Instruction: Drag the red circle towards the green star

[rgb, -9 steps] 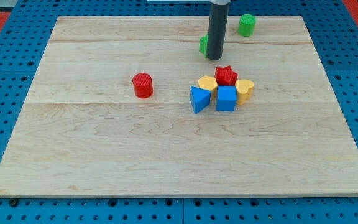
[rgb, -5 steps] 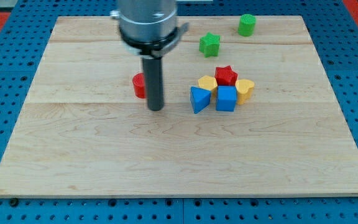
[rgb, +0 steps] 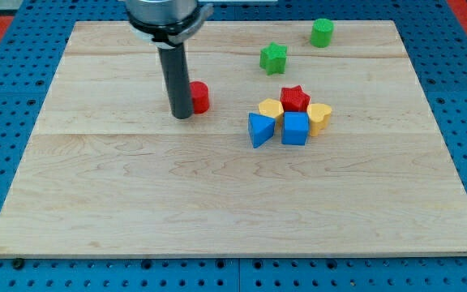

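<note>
Blue pegboard surrounds a pale wooden desk (rgb: 96, 203) on which the blocks lie. No pincer exists on this arm: it ends in a straight dark rod, so there is nothing to be wide, narrow or holding; my tip (rgb: 182, 116) simply rests on the wood.

The red circle (rgb: 199, 96), a short cylinder, sits left of the desk's middle, and my tip stands touching or just beside its lower-left edge, partly hiding it. The green star (rgb: 273, 57) lies toward the view's upper right of the red circle, well apart from it, with bare wood between them. So rod, circle and star fall roughly on one slanting line, my tip on the far side from the star. That is the side a push needs, and I judge a stroke toward the upper right would carry the circle the right way.

Further along, near the view's top, is a green cylinder (rgb: 322, 32). Below the star a cluster sits close together: a red star (rgb: 295, 98), two yellow blocks (rgb: 271, 108) (rgb: 320, 116), a blue triangle (rgb: 259, 130) and a blue cube (rgb: 295, 128). A push aimed too far right might graze the cluster.
</note>
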`<state>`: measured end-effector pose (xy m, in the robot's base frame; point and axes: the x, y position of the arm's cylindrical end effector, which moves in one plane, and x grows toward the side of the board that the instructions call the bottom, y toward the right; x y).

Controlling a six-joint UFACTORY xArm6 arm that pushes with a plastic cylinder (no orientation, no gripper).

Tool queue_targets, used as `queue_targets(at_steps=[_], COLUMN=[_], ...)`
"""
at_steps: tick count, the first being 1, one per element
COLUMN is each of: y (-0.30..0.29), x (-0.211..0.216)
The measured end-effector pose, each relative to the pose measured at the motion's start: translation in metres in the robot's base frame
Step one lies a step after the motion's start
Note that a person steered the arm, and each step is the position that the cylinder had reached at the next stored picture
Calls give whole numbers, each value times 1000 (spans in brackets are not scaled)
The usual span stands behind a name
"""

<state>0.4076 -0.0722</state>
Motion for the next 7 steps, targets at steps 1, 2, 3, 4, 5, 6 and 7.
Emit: queue_targets(at_steps=[1, 2, 3, 4, 5, 6, 7], y=[0, 22, 51, 33, 24, 36, 81], x=[-2, -16, -35, -14, 45, 100, 137])
